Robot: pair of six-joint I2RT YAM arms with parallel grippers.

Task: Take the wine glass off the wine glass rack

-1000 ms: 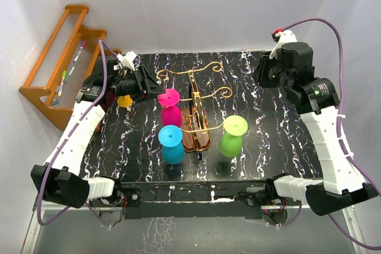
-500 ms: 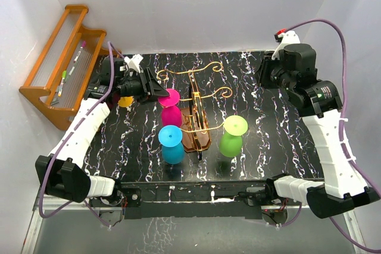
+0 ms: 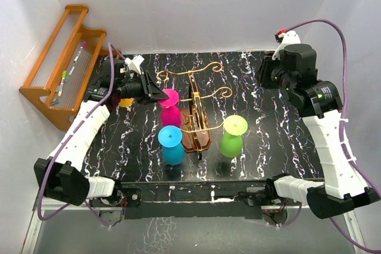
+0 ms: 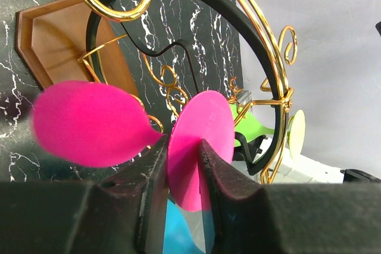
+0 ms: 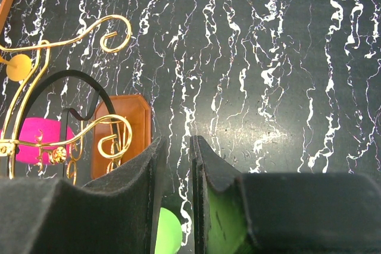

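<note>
The wine glass rack (image 3: 196,138) stands mid-table on its brown wooden base, with gold wire arms. A pink wine glass (image 3: 171,114) hangs upside down on its left arm, foot up. My left gripper (image 3: 159,91) is at that foot from the left. In the left wrist view the fingers (image 4: 181,147) straddle the pink foot disc (image 4: 202,129) and are shut on it, with the bowl (image 4: 89,123) to the left. My right gripper (image 3: 266,75) hovers at the far right, nearly closed and empty (image 5: 175,141). The rack also shows in the right wrist view (image 5: 122,126).
A blue glass (image 3: 173,145) and a green glass (image 3: 231,138) hang upside down from the rack's front arms. A yellow glass (image 3: 124,102) sits behind my left arm. A stepped orange-brown shelf (image 3: 62,63) with pens stands at the far left.
My left gripper has barely moved at the pink glass's foot, and its fingers have narrowed around it. The right arm has barely shifted.
</note>
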